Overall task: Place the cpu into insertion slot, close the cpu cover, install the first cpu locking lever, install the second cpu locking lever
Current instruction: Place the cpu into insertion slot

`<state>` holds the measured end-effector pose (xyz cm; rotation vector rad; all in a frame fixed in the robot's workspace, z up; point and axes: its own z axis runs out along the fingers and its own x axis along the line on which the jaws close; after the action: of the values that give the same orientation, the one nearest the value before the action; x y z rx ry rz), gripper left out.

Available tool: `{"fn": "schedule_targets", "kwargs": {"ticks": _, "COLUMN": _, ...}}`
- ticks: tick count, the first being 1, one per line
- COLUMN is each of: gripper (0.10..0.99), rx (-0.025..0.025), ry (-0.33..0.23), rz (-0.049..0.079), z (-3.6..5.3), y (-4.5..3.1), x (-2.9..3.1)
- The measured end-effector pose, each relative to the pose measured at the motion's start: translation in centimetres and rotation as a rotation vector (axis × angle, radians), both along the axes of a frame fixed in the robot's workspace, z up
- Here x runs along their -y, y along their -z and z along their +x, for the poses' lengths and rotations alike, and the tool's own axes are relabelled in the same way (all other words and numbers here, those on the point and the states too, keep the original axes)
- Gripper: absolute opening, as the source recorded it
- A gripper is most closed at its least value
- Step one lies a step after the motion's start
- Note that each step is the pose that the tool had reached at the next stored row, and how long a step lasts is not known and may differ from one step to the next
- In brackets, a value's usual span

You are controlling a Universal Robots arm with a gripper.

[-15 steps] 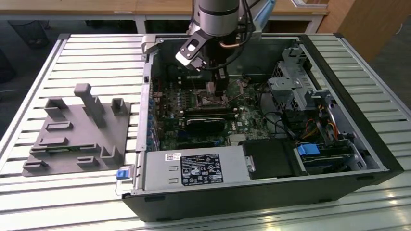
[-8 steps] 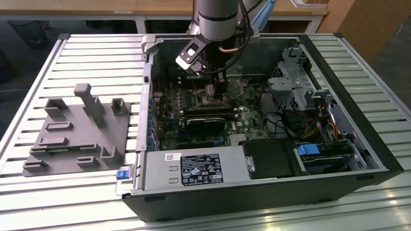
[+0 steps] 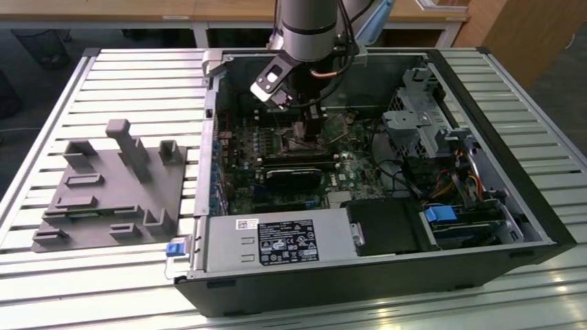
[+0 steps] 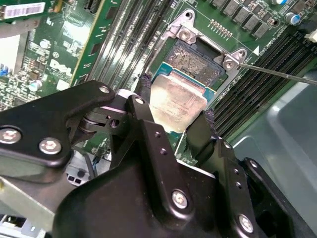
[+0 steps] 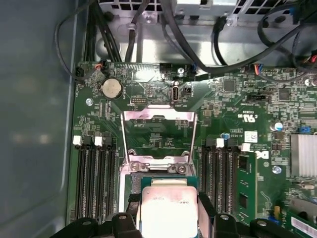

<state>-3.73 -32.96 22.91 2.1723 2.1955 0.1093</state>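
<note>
My gripper (image 4: 176,103) is shut on the cpu (image 4: 179,99), a flat silvery square with a thin green rim, one black finger on each of two opposite edges. The cpu hangs just above the insertion slot (image 4: 195,62), partly over it; the slot's dark centre and silvery rim show beyond the chip. In the first wrist view the cpu (image 5: 168,210) sits between the fingertips (image 5: 203,201), and the cpu cover (image 5: 158,115), a silvery windowed frame, stands flipped open behind the socket. A thin locking lever (image 4: 277,74) sticks out beside the slot. In the exterior view the gripper (image 3: 312,124) reaches into the open computer case (image 3: 513,227).
Long black memory slots (image 5: 94,178) flank the socket on both sides. A black module (image 3: 293,175), a power supply (image 3: 275,240), a drive cage (image 3: 427,124) and cables crowd the case. A grey fixture block (image 3: 110,185) lies on the slatted table at the exterior view's left.
</note>
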Motion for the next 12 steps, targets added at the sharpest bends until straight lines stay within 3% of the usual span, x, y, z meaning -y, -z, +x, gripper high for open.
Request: {"fn": "schedule_targets", "kwargs": {"ticks": 12, "gripper": 0.537, "rx": 0.0, "ry": 0.001, "rz": 0.0, "z": -0.55, "y": 1.52, "x": -0.66}}
